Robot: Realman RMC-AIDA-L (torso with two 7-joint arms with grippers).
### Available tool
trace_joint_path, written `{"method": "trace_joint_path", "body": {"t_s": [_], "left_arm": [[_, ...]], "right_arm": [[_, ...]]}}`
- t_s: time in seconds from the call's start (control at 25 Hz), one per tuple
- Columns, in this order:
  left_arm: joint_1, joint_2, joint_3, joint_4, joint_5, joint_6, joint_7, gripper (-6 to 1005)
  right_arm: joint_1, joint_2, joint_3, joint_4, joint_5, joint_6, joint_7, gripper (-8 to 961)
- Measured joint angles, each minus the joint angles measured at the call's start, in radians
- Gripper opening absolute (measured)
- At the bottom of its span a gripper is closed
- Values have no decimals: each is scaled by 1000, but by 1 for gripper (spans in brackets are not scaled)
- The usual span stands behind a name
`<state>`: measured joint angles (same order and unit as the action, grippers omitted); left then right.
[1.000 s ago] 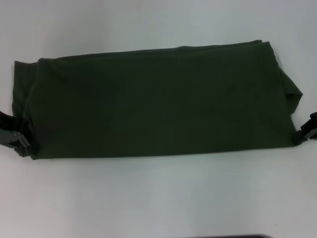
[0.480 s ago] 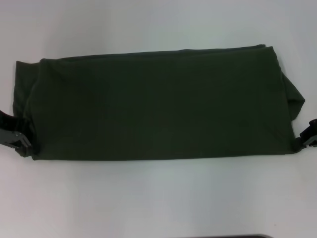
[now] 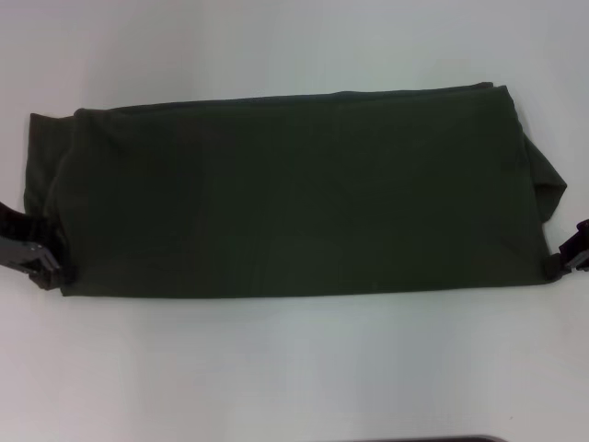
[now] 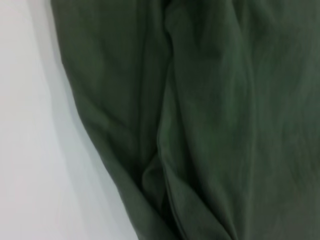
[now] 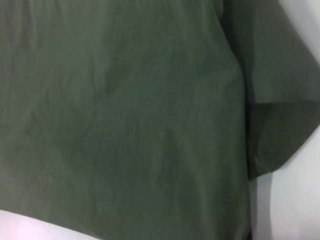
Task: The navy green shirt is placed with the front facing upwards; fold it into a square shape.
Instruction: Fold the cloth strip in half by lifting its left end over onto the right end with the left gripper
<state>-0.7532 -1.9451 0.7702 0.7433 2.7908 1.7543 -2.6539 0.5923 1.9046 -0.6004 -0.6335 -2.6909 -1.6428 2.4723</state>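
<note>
Navy green shirt (image 3: pixel 294 193) of soft matt cloth with gentle creases, smooth white table (image 3: pixel 294 368) faintly glossy

Dark green shirt (image 4: pixel 210 115) fabric, creased in long folds, lies on the white surface (image 4: pixel 35 150) beside it.

No readable text, label or number; navy green shirt (image 3: pixel 294 193) shows plain fabric only.

Bright, even overhead light; soft focus throughout (wrist views blurrier); faint shadows.
</note>
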Motion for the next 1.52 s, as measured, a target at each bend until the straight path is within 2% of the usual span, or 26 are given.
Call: {"method": "trace_joint_path", "body": {"t_s": [0.32,0.4,0.56,1.04,1.2,1.32,1.44,1.52], "left_arm": [[2,1,-8,3,-8,10,-5,109],[2,0,-8,8,-9,10,-5,180],[3,1,-8,26,-6,17,-8,321],[4,31,-11,100,-2,61,-17,578],[8,42,-52,159,-5,88,-23,682],[3,48,-143,199,-45,131,15,677],[-12,52,-227,187,-125,177,77,698],[-17,54,-242,147,-183,192,108,712]], "right_arm": [[1,-4,22,0,6,-3,5,9],[2,-4,34,-1,7,-12,2,9],[2,-11,41,-1,8,-22,1,151],[1,-30,71,-91,8,-76,12,653],[1,-36,83,-126,20,-94,1,652],[0,-41,88,-152,87,-106,-12,652],[0,-47,91,-149,178,-129,-39,651],[2,-47,91,-138,215,-138,-57,651]]}}
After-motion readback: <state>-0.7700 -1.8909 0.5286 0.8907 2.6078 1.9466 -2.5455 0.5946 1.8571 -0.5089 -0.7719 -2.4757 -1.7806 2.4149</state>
